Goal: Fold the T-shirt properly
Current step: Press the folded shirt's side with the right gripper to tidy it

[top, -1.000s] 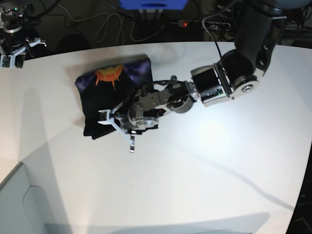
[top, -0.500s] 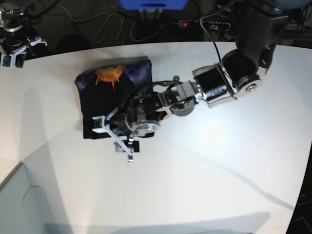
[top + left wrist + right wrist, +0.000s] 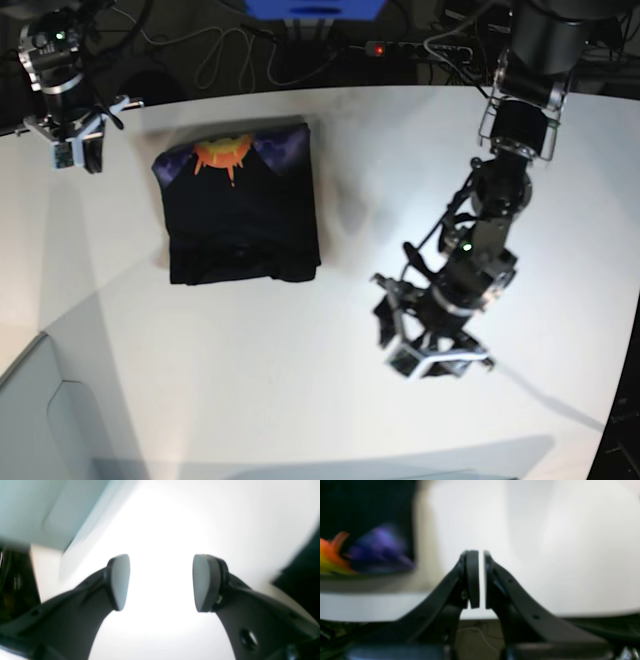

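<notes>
We are looking at the T-shirt (image 3: pixel 238 213) lying as a compact, roughly square bundle on the white table (image 3: pixel 300 400), sun print facing up near its far edge, so we are judging the folding as essentially done, with perhaps only tidying left. Our left gripper (image 3: pixel 432 345) is hanging over bare table well apart from the shirt, its jaws spread and holding nothing. Our right gripper (image 3: pixel 72 140) is sitting near the shirt's far corner, jaws nearly together on nothing.
</notes>
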Controlling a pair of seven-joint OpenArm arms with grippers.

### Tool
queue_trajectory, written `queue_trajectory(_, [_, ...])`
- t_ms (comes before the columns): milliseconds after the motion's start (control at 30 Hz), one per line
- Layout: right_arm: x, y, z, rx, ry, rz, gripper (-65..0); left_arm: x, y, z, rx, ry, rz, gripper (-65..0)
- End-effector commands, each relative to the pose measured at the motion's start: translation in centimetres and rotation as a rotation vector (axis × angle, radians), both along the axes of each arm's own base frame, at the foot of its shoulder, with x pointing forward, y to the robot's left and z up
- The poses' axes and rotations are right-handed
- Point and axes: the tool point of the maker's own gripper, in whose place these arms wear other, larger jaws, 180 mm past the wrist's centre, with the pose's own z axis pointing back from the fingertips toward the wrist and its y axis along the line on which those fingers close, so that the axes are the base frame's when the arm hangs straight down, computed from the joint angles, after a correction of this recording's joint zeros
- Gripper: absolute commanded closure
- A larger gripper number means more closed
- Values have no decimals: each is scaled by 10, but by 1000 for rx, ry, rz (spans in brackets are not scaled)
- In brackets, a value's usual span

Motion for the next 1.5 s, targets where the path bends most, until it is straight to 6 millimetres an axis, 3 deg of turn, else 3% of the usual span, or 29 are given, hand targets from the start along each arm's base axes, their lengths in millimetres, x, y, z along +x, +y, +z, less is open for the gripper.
queue_trajectory(0, [9, 9, 11, 9, -50, 35, -1, -1, 17, 18, -30, -53, 47, -376])
queue_trajectory(100, [24, 39, 12, 52, -76, 117, -1, -21, 73, 22, -76, -79, 209, -376])
queue_trajectory(233, [43, 72, 17, 99, -114, 206, -1, -65, 138, 19, -77, -87, 397, -376])
queue_trajectory(367, [54, 88, 11, 126, -112, 263, -1, -112, 181, 4, -175, -45, 541, -376])
queue_trajectory(533, [49, 84, -17, 157, -38, 254, 0, -166, 222, -10, -310, 11, 667, -376])
queue_trajectory(700, [36, 84, -52, 218, 52, 230, 0, -194, 234, -11, -403, 29, 706, -376])
queue_trajectory(900, [27, 85, -76, 258, 115, 212, 0, -209, 234, -22, -426, 65, 732, -376])
queue_trajectory(1000, [30, 85, -71, 252, 101, 216, 0, -211, 231, -25, -440, 68, 742, -376])
queue_trajectory(1133, [41, 73, -35, 191, 2, 205, 0, -211, 230, -26, -445, 68, 739, -376])
queue_trajectory(1267, [48, 81, -7, 150, -64, 242, 0, -210, 231, -26, -442, 69, 741, -376])
queue_trajectory(1333, [49, 90, -9, 161, -58, 267, 0, -210, 230, -26, -442, 70, 739, -376])
queue_trajectory(1467, [33, 106, -38, 222, 28, 292, 0, -210, 231, -26, -445, 69, 741, -376])
